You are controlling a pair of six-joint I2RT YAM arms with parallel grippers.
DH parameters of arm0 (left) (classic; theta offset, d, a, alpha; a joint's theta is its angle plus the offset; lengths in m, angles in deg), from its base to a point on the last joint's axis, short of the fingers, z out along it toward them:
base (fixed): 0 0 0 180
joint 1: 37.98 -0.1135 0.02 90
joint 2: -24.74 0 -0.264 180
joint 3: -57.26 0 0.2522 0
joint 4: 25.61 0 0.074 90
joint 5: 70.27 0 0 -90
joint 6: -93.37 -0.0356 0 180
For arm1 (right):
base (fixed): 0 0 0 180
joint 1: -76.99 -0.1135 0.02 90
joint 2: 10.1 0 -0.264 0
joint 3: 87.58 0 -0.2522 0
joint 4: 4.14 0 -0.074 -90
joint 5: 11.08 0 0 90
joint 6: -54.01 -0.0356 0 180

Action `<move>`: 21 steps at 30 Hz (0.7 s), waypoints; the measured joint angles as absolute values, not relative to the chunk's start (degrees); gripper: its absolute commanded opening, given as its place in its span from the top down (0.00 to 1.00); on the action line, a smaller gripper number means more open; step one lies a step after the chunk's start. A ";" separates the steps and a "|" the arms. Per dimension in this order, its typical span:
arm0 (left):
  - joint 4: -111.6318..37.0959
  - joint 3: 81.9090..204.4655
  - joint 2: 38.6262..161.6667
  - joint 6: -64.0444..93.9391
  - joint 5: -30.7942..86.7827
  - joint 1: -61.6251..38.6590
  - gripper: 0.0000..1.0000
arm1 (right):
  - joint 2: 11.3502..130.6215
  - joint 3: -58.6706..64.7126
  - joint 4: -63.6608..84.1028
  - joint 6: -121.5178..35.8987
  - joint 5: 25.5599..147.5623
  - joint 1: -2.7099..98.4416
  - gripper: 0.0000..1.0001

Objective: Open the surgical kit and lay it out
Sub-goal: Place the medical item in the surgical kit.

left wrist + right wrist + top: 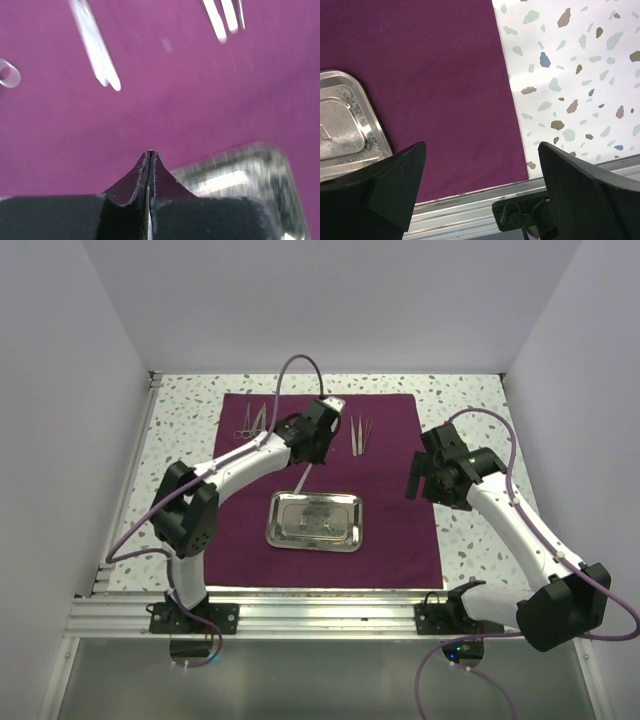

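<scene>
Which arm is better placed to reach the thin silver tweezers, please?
Probably left: its shut claw hangs beside the thin silver tweezers; the open right claw sits at the maroon cloth's edge.

We see plain white walls (330,300) closing in the workspace on three sides, under soft, even light. The tabletop (185,430) is white terrazzo flecked with grey, brown and blue chips. A silver aluminium rail (320,612) runs along its near edge, and a second rail (138,470) runs up its left side.
</scene>
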State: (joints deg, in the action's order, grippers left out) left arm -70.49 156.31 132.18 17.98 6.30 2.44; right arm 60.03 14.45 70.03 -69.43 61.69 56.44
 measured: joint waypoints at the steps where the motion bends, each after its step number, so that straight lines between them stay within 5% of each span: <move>1: -69.87 157.98 132.88 18.00 5.69 1.70 1.00 | 60.03 14.45 70.01 -69.43 61.69 56.44 0.02; 16: -61.26 184.82 157.79 20.47 -4.98 -4.62 1.00 | 62.28 13.27 72.39 -69.93 60.29 56.44 0.02; 17: -60.91 188.29 160.02 20.54 -5.35 -5.06 0.97 | 62.33 13.05 72.61 -69.99 60.20 56.44 0.02; 18: -61.02 191.94 162.38 20.54 -5.52 -5.56 0.81 | 62.42 12.81 72.82 -70.08 60.00 56.44 0.02; 21: -60.74 198.89 166.87 20.41 -6.09 -6.93 0.66 | 62.87 11.85 73.52 -70.28 59.11 56.44 0.02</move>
